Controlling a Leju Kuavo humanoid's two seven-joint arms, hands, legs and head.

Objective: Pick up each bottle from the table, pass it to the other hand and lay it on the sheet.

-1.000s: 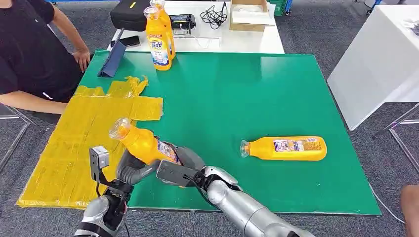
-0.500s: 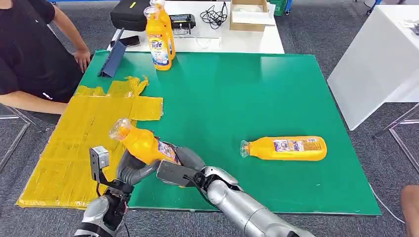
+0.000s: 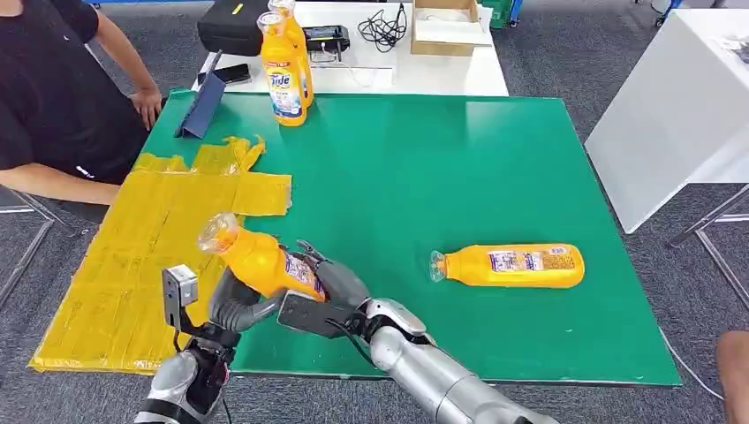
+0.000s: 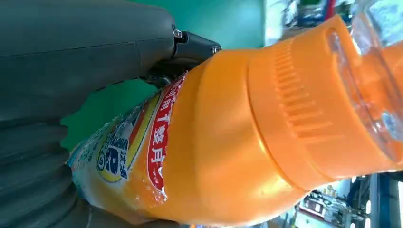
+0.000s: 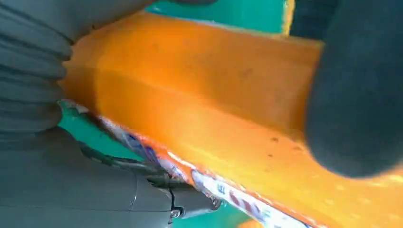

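Observation:
An orange bottle (image 3: 261,261) with a clear cap is held tilted above the table's front left, cap toward the yellow sheet (image 3: 150,256). My left hand (image 3: 231,305) grips it from below around its middle; the left wrist view has the bottle (image 4: 228,137) close against that hand. My right hand (image 3: 322,291) is at the bottle's base, its fingertips (image 3: 306,251) lifted off the label. In the right wrist view a strip of green separates its fingers (image 5: 119,190) from the bottle (image 5: 199,95). A second orange bottle (image 3: 512,265) lies on its side on the green table (image 3: 424,168).
Two upright Tide bottles (image 3: 284,66) stand at the table's far left edge beside a blue folder (image 3: 201,106). A person in black (image 3: 53,97) sits by the sheet's far side. A white table (image 3: 671,106) stands to the right, and another with a box and cables stands behind.
My right hand's fingers have lifted away from the bottle they were wrapped around. The bottle and my left hand have barely moved.

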